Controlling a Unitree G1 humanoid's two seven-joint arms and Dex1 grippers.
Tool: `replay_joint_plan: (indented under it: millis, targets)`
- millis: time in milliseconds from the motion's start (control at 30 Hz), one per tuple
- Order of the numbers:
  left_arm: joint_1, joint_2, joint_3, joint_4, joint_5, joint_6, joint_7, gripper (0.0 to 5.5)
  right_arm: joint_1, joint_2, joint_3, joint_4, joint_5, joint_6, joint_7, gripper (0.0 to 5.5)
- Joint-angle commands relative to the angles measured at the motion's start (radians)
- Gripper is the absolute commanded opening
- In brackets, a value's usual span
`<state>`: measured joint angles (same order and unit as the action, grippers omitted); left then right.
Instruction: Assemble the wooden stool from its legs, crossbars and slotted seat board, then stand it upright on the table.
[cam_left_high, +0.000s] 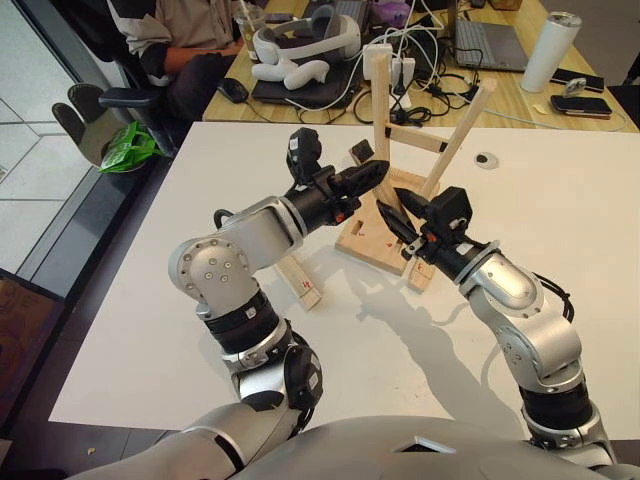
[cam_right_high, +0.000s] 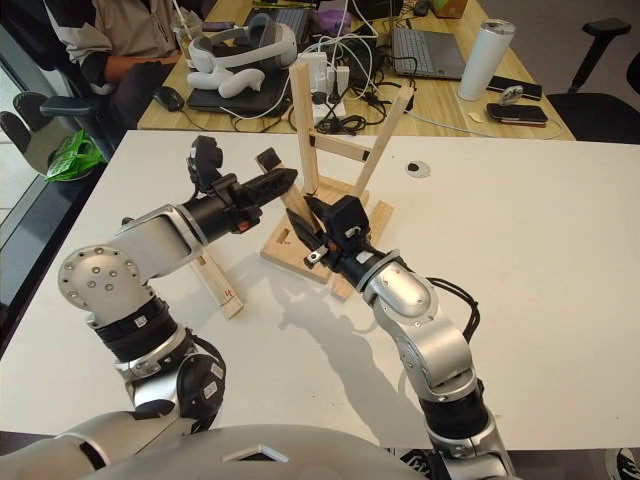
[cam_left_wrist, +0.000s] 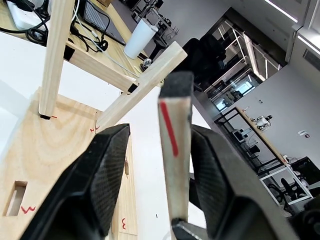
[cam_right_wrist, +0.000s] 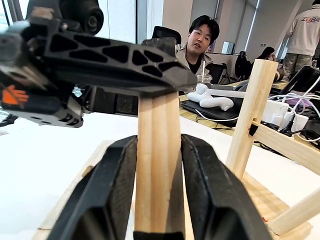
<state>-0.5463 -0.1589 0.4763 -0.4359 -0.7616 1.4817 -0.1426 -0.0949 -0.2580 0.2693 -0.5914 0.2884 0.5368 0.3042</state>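
held crossbar (cam_right_wrist: 157, 125): lower end hidden by right gripper (cam_left_high: 395, 208) | loose leg (cam_left_high: 302, 285): upper part under left arm (cam_left_high: 250, 235)

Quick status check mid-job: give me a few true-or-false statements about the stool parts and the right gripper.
1. Two legs stand in the seat board, joined by a crossbar. True.
2. The right gripper is shut on a wooden crossbar. True.
3. The stool stands finished on its feet. False: the seat board lies flat on the table, legs pointing up.
4. Every wooden part is fitted or held. False: a loose wooden piece lies on the table.
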Motion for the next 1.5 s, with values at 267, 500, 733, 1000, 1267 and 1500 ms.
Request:
replay_joint_plan:
  millis: [267,500,733,1000,1267,1500]
  targets:
    - [0.009,0.071,-0.104,-0.055,-0.186,0.124,-0.090,1.08,-0.026,-0.002,-0.037,0.007,0.002,-0.013,0.032,1.28]
    - [-0.003,0.206,-0.164,0.001,-0.141,0.076,-0.103,0.53,-0.038,-0.033,-0.038,-0.017,0.000,-0.026,0.084,1.27]
    - [0.015,0.309,-0.203,-0.004,-0.156,0.068,-0.147,0.41,-0.082,-0.099,-0.080,0.009,-0.015,-0.065,0.149,1.27]
    - [-0.001,0.341,-0.148,0.024,-0.146,0.049,-0.134,0.41,-0.118,-0.143,-0.105,0.064,-0.101,-0.230,0.194,1.93]
    - [-0.051,0.326,0.017,0.118,-0.034,-0.043,0.062,0.41,-0.090,-0.111,-0.148,0.088,-0.167,-0.291,0.113,3.26]
    - [0.068,0.694,-0.186,0.022,0.298,-0.059,0.222,0.41,-0.031,-0.053,-0.259,0.040,-0.167,-0.189,-0.039,3.33]
